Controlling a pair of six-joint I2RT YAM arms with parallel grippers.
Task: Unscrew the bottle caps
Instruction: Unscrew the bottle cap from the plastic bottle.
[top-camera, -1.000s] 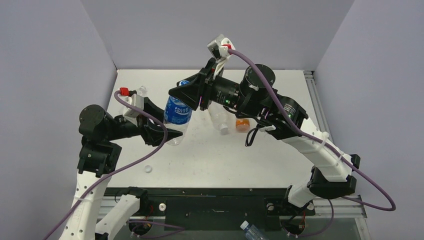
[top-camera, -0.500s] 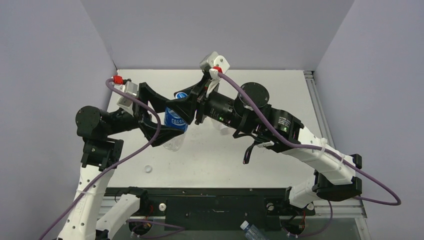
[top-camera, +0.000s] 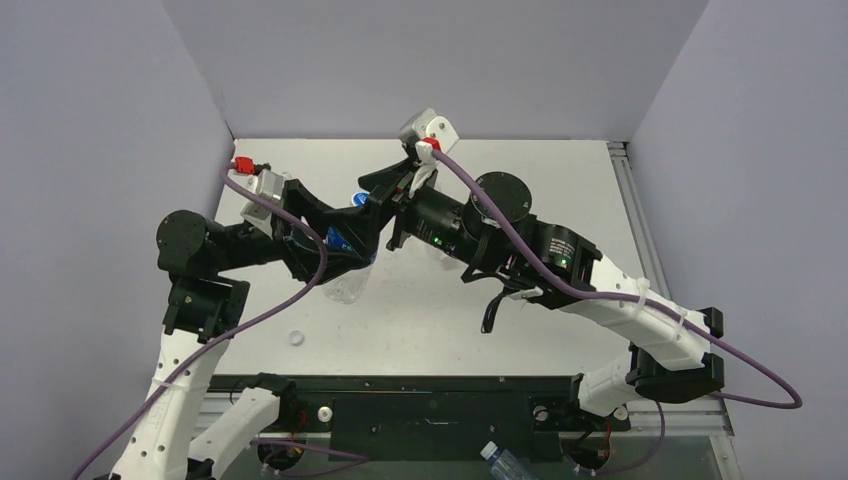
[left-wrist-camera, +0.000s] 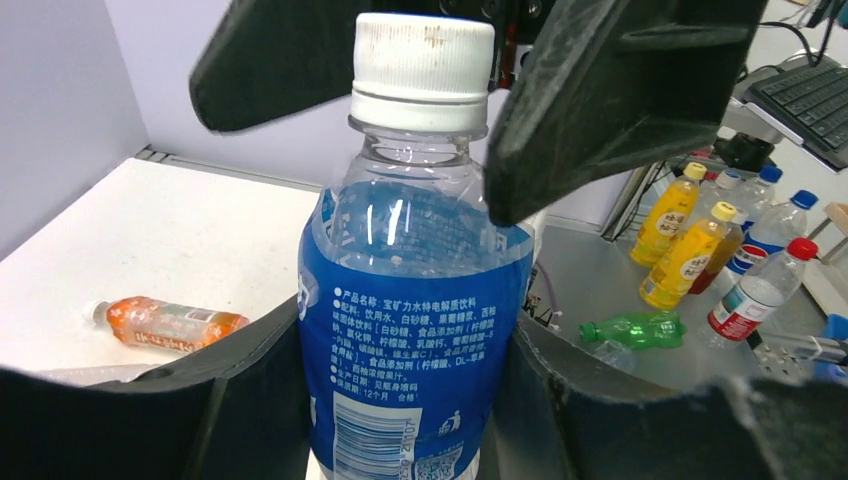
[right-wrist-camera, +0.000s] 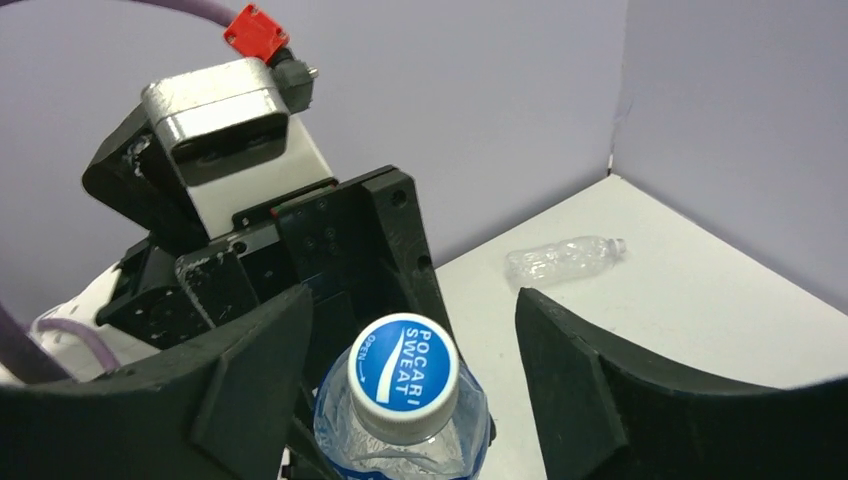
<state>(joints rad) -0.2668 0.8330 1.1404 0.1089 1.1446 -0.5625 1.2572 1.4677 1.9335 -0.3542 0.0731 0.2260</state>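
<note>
The left end effector (left-wrist-camera: 400, 400) pinches the blue-labelled bottle (left-wrist-camera: 415, 300) by its lower body, one finger pressed on each side of the label. The bottle is over the left-centre part of the worktop (top-camera: 560, 200). Its upper part looks clear, and I cannot tell how much liquid is inside. The bottle cap (right-wrist-camera: 403, 372) sits on the neck, with a white ridged side and a blue top with white letters. The right end effector (right-wrist-camera: 410, 335) is at the cap with its fingers spread, one on each side and not touching it. An orange bottle (left-wrist-camera: 165, 322) lies on its side on the worktop, right of the held bottle. A clear crumpled bottle (right-wrist-camera: 565, 258) lies at the far left, near the wall. A small loose white cap (top-camera: 296, 338) lies alone at the near left.
</note>
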